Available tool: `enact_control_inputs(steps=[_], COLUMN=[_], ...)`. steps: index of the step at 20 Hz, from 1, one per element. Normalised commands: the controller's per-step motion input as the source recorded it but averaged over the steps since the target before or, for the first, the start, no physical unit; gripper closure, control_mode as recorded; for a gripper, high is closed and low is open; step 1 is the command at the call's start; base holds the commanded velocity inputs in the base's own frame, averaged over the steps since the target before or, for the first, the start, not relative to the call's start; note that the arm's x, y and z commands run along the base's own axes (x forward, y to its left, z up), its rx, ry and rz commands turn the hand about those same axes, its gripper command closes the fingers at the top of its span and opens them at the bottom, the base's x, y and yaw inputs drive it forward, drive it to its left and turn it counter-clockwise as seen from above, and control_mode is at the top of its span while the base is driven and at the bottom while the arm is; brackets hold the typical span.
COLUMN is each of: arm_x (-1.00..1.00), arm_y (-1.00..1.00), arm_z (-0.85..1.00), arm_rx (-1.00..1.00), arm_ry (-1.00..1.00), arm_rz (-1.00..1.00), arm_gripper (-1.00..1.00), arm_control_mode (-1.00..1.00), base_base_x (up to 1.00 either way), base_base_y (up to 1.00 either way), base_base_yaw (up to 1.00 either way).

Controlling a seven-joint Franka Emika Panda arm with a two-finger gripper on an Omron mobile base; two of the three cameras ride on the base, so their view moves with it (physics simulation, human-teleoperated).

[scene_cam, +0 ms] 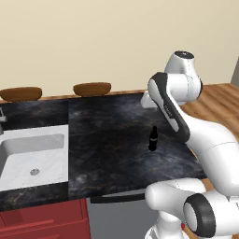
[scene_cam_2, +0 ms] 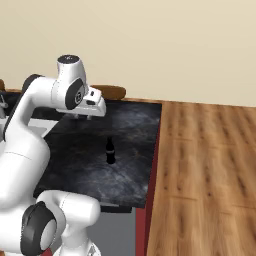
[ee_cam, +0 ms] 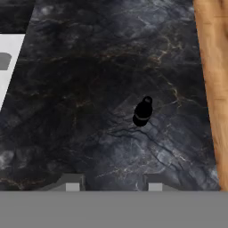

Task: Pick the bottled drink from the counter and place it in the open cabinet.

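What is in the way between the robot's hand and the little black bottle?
Nothing visible. The bottle stands alone and upright on the bare black counter, with the hand hanging above it, fingers apart. The sink and the brown stools lie well off to the side.

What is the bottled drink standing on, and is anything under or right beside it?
The bottled drink stands upright on the bare black counter, nothing touching it. The patch of stone beneath its base is bare. The gripper hangs above, apart from it.
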Motion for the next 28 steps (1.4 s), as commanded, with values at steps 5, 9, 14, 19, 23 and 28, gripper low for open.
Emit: enact_control_inputs(steps=[5,9,14,19,23,28], arm_x=[0.05,-0.02,-0.36,-0.31,-0.25,-0.04], arm_y=[-0.05,-0.55,-0.65,-0.35,-0.08,-0.07], arm_z=[-0.05,-0.2,-0.18,-0.18,-0.41,-0.57], arm_rx=[0.01,0.12,0.17,0.1,0.01,0.01], arm_ry=[0.0,-0.06,-0.11,-0.09,-0.01,0.04], arm_rz=[0.0,0.09,0.19,0.24,0.24,0.14], arm_gripper=[-1.0,-1.0,-1.0,-1.0,-1.0,-1.0], arm_control_mode=[-1.0,-1.0,-1.0,-1.0,-1.0,-1.0], base_base_x=[0.0,0.0,0.0,0.0,0.0,0.0], base_base_y=[0.0,0.0,0.0,0.0,0.0,0.0], base_base_yaw=[0.0,0.0,0.0,0.0,0.0,0.0])
